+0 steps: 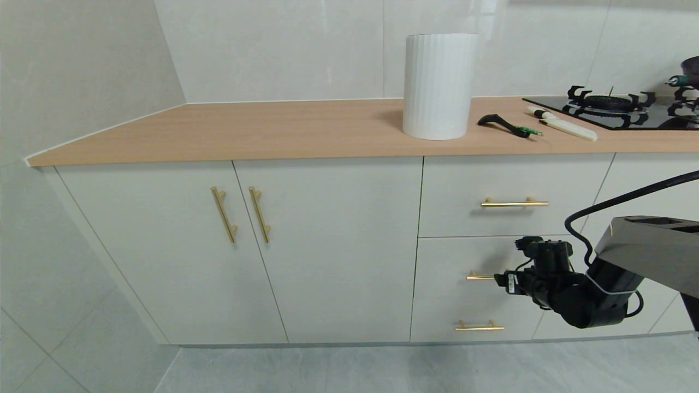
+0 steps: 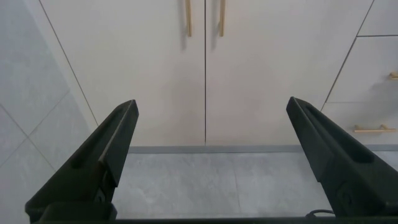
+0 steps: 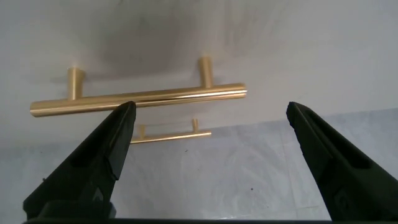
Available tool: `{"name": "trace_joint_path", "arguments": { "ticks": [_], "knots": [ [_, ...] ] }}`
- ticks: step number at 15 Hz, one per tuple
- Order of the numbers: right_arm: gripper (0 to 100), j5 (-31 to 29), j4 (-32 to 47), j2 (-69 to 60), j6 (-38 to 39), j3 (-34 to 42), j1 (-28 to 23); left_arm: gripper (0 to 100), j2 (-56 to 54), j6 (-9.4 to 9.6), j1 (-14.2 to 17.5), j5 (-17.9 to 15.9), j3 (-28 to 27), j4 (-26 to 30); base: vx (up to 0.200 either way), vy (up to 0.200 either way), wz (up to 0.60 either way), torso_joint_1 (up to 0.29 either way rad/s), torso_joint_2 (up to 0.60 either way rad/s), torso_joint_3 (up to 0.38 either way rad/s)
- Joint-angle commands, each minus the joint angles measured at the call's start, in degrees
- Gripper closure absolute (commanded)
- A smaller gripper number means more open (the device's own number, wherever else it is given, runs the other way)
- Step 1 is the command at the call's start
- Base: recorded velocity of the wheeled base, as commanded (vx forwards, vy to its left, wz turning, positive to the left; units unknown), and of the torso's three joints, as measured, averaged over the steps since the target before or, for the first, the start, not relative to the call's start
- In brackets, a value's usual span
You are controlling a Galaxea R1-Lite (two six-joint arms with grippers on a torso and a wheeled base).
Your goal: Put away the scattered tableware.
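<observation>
Fingers of the right gripper (image 3: 209, 112) stand apart just before a brass drawer handle (image 3: 180, 95); the left gripper (image 2: 211, 107), also spread, faces cabinet doors (image 2: 155, 74). High above the right gripper, a black utensil (image 1: 505, 124) and a white utensil (image 1: 565, 126) lie on the countertop (image 1: 273, 131).

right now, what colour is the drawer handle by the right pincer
The drawer handle is shiny gold, clearest in the right wrist view.

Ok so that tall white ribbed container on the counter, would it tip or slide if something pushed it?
The white ribbed container is taller than it is wide and stands on a flat base, so a push near its rim would probably tip it. A low push may slide it on the smooth wooden counter. Its ceramic-looking wall suggests some weight and fragility.
</observation>
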Motion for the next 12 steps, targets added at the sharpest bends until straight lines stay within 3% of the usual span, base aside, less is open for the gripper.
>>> {"name": "trace_joint_path", "arguments": {
  "ticks": [1, 7, 12],
  "knots": [
    [0, -0.2, -0.2, 1.1, 0.1, -0.8, 0.6, 0, 0.1, -0.01, 0.0, 0.0, 0.0, 0.0, 0.000, 0.000, 0.00, 0.000, 0.00, 0.000],
    [0, -4.8, -0.3, 4.0, 0.5, -5.3, 0.8, 0, 0.1, -0.01, 0.0, 0.0, 0.0, 0.0, 0.000, 0.000, 0.00, 0.000, 0.00, 0.000],
    [0, -4.8, 0.1, 5.4, 0.1, -5.2, 0.8, 0, 0.1, -0.01, 0.0, 0.0, 0.0, 0.0, 0.000, 0.000, 0.00, 0.000, 0.00, 0.000]
  ]
}}
